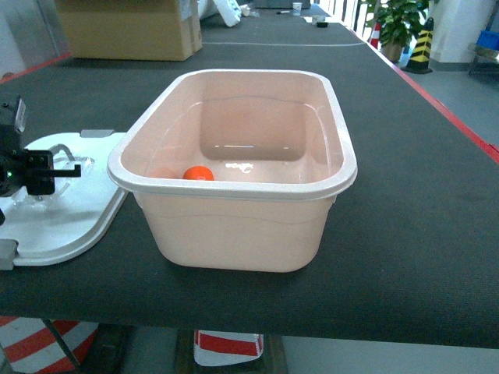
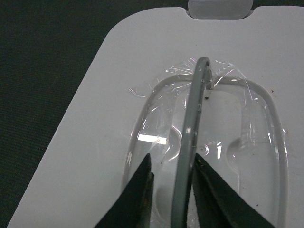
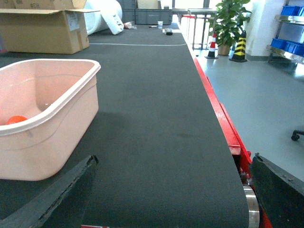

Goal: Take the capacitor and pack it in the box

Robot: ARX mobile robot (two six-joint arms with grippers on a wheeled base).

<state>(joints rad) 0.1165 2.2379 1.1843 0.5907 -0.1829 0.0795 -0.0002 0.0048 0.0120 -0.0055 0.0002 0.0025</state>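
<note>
**Capacitor in box, left gripper on lid handle**

I see the capacitor (image 1: pixel 198 173) on the box (image 1: pixel 234 187) floor, near-left corner. Box is open, sits mid-table (image 1: pixel 413 195). Lid (image 1: pixel 62 226) lies flat just left of the box, edge tucked by its wall. Left gripper (image 2: pixel 172 190) is down on the lid, jaws either side of the grey handle (image 2: pixel 192 128), about touching it. Right gripper (image 3: pixel 171 199) is spread wide, nothing between the fingers, over the mat right of the box. Cardboard carton (image 1: pixel 129 27) at the far end.
</note>
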